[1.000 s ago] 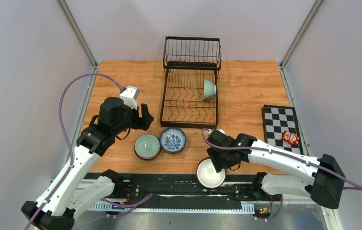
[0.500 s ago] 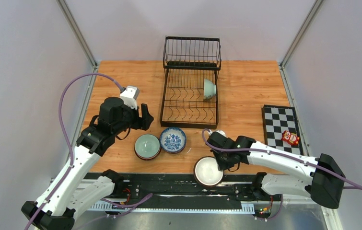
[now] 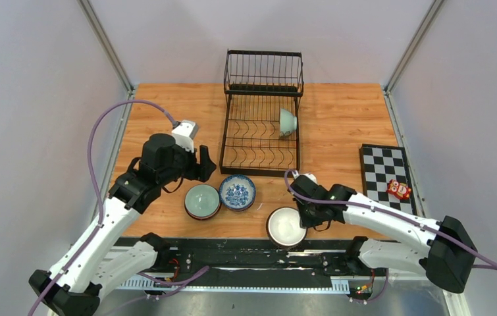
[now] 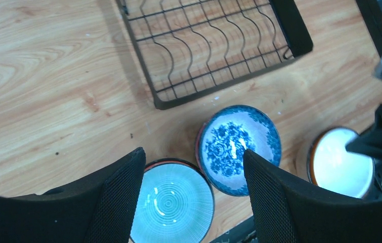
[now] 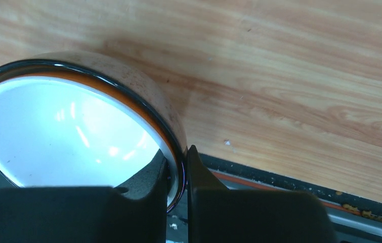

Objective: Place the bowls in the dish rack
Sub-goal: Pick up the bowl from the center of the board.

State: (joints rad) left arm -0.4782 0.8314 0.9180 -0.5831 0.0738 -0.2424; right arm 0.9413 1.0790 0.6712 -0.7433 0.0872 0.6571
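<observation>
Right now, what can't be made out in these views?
- Top view: red item on checkered board, too small to identify.
- Left wrist: green bowl cut off by bottom edge.
- Right wrist: white bowl, near rim hidden behind right tool.

The nearest bowl (image 3: pixel 287 227) sits at the table's (image 3: pixel 338 112) front edge, its rim between the right fingers (image 5: pixel 206 192). Left of those fingers, the middle bowl (image 4: pixel 239 149) and the left bowl (image 4: pixel 171 202) sit side by side below the left fingers (image 4: pixel 115 197). Beyond both pairs of fingers lies the dish rack (image 3: pixel 259 135), with the racked bowl (image 3: pixel 287 122) on edge at its right side. Right of the right fingers lies a board (image 3: pixel 377 164), a small item (image 3: pixel 399 190) on it.
</observation>
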